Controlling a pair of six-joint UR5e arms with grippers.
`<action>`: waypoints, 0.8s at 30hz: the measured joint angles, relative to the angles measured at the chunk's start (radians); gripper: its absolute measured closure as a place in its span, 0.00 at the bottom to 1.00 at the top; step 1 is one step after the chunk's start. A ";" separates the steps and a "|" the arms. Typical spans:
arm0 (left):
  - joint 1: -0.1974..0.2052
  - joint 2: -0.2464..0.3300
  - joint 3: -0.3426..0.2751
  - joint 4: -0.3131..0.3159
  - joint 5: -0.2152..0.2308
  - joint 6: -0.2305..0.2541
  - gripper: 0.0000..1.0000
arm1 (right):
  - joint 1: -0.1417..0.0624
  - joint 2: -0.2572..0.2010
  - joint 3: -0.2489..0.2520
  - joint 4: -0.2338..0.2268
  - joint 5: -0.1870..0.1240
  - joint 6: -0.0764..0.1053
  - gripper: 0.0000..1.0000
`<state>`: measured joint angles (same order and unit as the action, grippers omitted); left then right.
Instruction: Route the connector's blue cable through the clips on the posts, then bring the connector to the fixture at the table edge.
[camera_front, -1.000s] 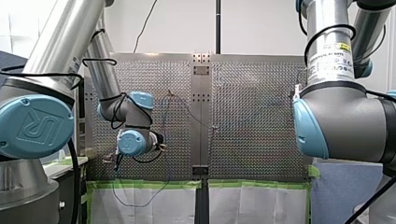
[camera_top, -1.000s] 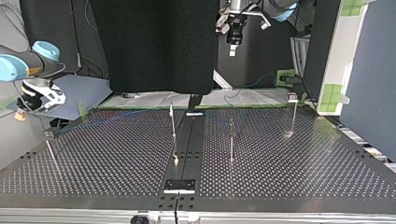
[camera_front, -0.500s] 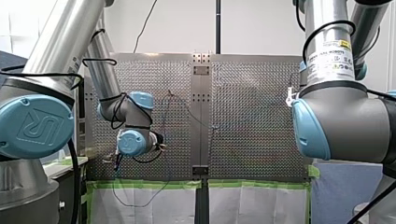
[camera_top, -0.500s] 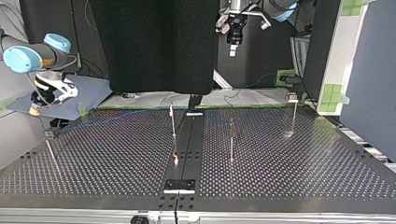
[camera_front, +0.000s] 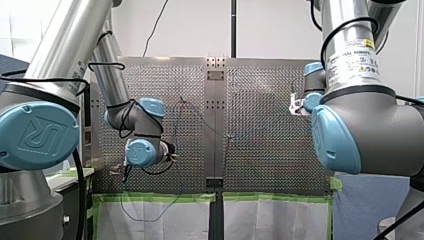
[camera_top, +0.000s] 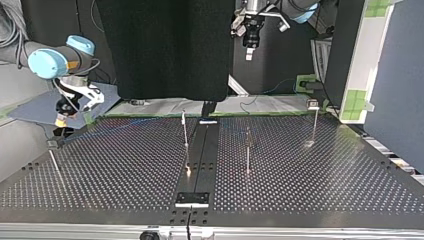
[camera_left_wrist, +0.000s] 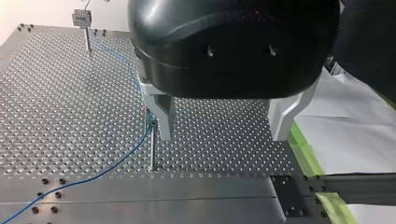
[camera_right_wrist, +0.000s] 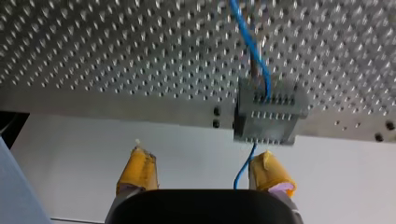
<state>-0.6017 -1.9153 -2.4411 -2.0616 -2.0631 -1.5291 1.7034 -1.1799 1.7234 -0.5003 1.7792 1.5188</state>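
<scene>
The blue cable (camera_left_wrist: 116, 161) runs from a far post (camera_left_wrist: 87, 32) to a near clip post (camera_left_wrist: 152, 149) and on across the plate. My left gripper (camera_left_wrist: 223, 135) hangs open above the table, one finger (camera_left_wrist: 162, 116) lining up with that near post only in its wrist view, holding nothing. Seen from the right wrist, the blue cable (camera_right_wrist: 254, 51) enters a grey pinned connector block (camera_right_wrist: 268, 114) at the table's edge. My right gripper (camera_right_wrist: 204, 170) stands open just off the edge, its yellow pads (camera_right_wrist: 137, 168) apart and empty. In the top view my right gripper (camera_top: 62, 119) hovers over the table's left corner.
Thin posts stand on the perforated table (camera_top: 125, 170): one near the middle strip (camera_top: 185, 127), one beside it (camera_top: 247, 150), one at the right back (camera_top: 315, 120), one at the left edge (camera_top: 52, 155). Green tape and white sheeting line the table's far side in the top view.
My right arm has swung in toward the table: rightward in the top view, leftward into sight in the front view. My left arm has not moved.
</scene>
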 joint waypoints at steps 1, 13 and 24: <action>0.000 0.000 0.002 0.000 0.000 -0.003 0.00 | 0.011 0.000 0.000 0.002 0.010 -0.001 0.01; -0.024 0.001 0.065 0.002 0.000 -0.074 0.00 | 0.116 0.001 0.000 0.000 0.095 -0.003 0.01; -0.057 0.045 0.113 -0.066 -0.017 -0.111 0.00 | 0.213 0.005 0.000 -0.004 0.179 -0.003 0.01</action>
<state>-0.6592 -1.8703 -2.3281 -2.1276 -2.0804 -1.6398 1.9169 -1.1753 1.7236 -0.5043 1.9583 1.5158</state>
